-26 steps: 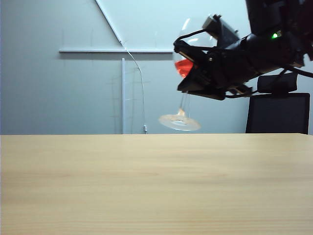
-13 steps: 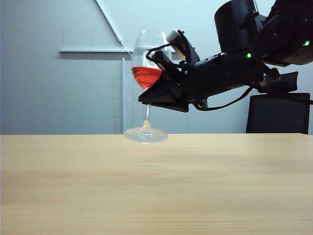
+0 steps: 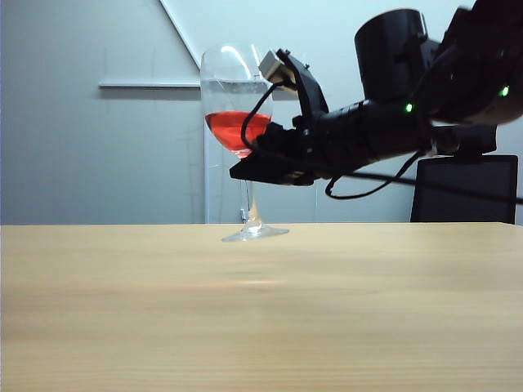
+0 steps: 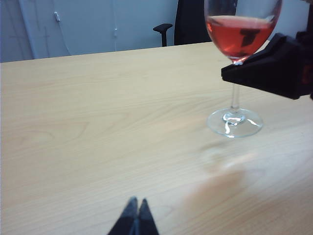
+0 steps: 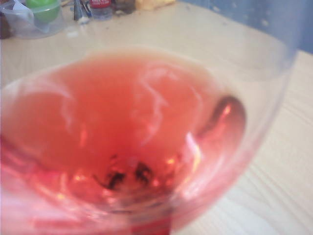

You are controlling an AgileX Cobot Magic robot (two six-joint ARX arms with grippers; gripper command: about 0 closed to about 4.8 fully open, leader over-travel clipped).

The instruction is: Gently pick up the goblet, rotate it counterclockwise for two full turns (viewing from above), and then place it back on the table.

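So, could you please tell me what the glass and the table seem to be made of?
The glass, held by the right gripper, looks like clear, glossy glass: the wall shows through it and it carries bright highlights. The table looks like light wood or wood-grain laminate, smooth with a faint sheen; which one is unclear. The left gripper hangs shut above it.

The left hand (image 4: pixel 135 218) sits low over the bench (image 4: pixel 98 122), its two dark fingertips pressed together with nothing between them. Well ahead of it and off to one side is the goblet (image 4: pixel 235 117), red liquid in its bowl, round foot clear of the wood. The right hand (image 4: pixel 274 71) reaches in at the top of the stem, just under the bowl.
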